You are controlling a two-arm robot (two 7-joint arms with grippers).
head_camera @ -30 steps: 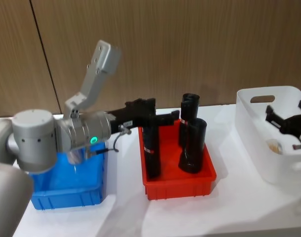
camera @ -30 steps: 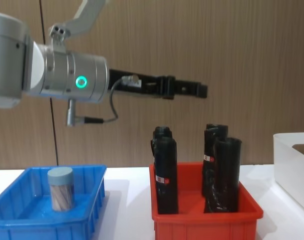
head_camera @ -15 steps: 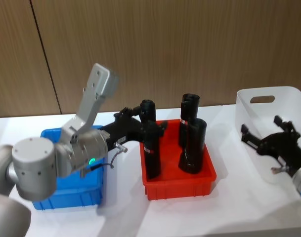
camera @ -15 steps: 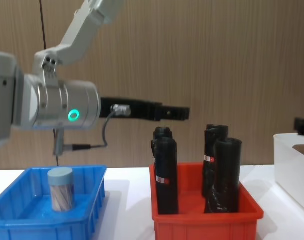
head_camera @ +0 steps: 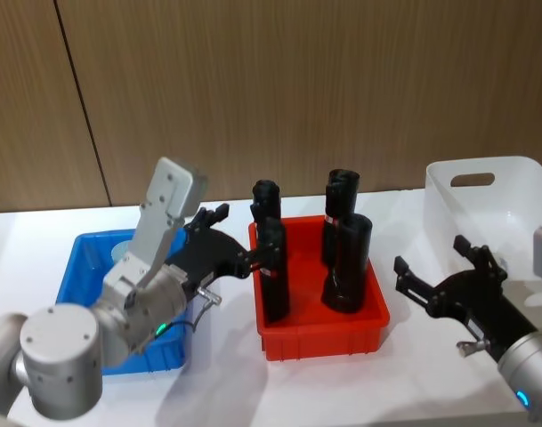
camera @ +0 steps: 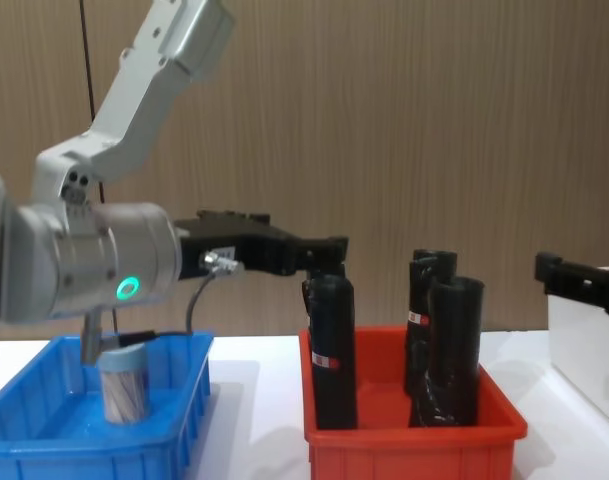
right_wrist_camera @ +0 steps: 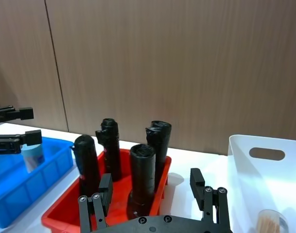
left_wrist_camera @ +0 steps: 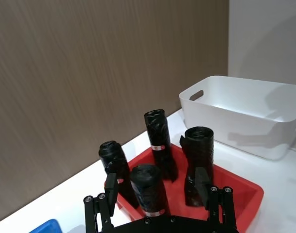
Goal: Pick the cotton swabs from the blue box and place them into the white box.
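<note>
Two swab jars (camera: 122, 385) (right_wrist_camera: 270, 222), four black rolls (left_wrist_camera: 113, 165) (left_wrist_camera: 148, 190) (left_wrist_camera: 159, 145) (left_wrist_camera: 199, 158), three bins (head_camera: 85, 260) (head_camera: 328, 336) (head_camera: 444, 206).

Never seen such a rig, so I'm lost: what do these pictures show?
It is a robot with two arms, each ending in a gripper. One picture comes from its head, one from its chest, one from each wrist. On the table stand a blue box with one jar of cotton swabs, a red bin of black rolls, and a white box holding another jar. The left gripper hovers between blue box and red bin, the right gripper between red bin and white box; both are open and empty.
</note>
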